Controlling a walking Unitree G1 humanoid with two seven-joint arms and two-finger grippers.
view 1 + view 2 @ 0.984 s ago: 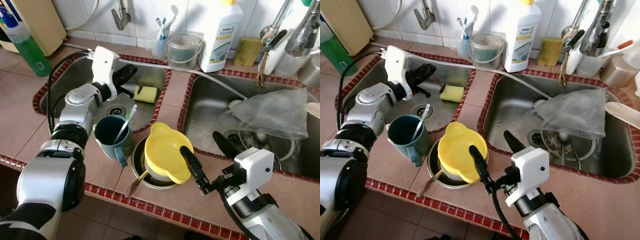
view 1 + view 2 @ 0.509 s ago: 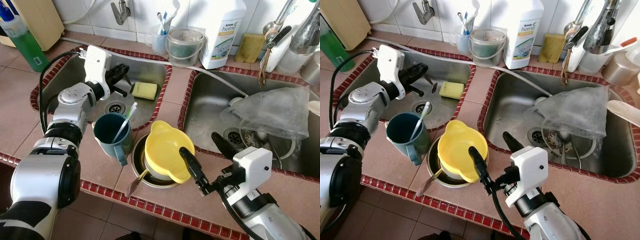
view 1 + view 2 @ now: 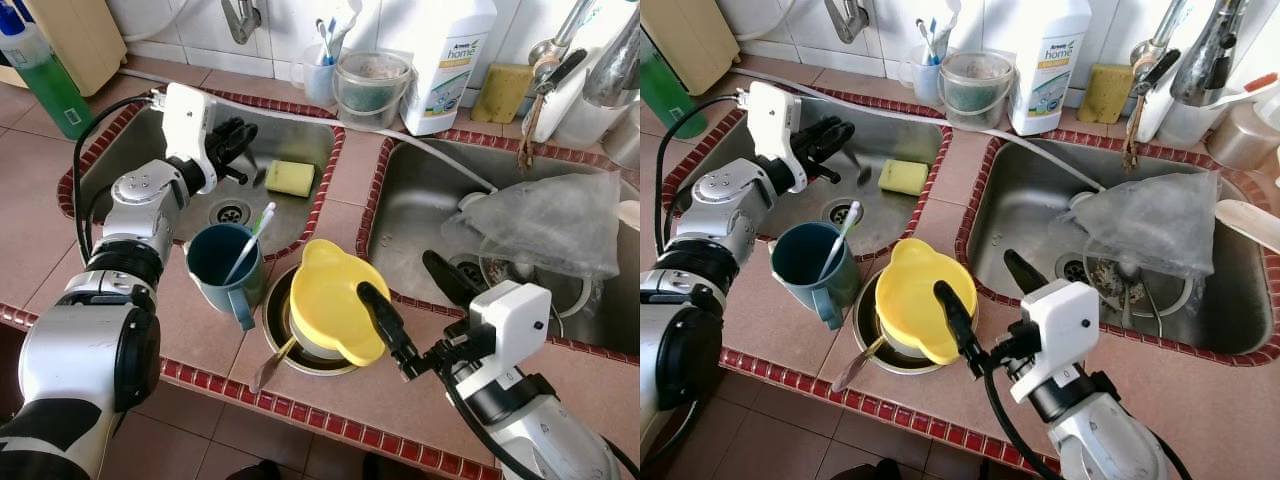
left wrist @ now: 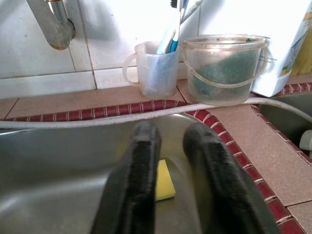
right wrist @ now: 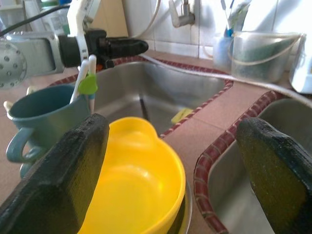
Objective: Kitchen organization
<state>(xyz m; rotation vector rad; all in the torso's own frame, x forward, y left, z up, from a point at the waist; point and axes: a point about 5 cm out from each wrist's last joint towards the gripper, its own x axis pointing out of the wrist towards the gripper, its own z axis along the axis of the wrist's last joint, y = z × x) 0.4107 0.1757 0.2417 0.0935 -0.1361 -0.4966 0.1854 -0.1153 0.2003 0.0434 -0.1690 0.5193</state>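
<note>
Tiled counter [image 3: 40,230], twin steel sinks [image 3: 420,215]

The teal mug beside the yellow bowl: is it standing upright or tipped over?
Upright. The teal mug stands on the counter with its mouth up, and a toothbrush leans inside it.

Layout as I see it: two sinks side by side, left sink [image 3: 135,160], right sink [image 3: 420,215]. Sponge [image 3: 290,178] in left sink. Bag [image 3: 545,225] in right sink. Mug [image 3: 222,270] on counter before left sink; bowl [image 3: 325,305] just right of mug, sitting in pan [image 3: 275,335]. Bucket [image 3: 372,88] and bottle [image 3: 445,50] behind sinks.
</note>
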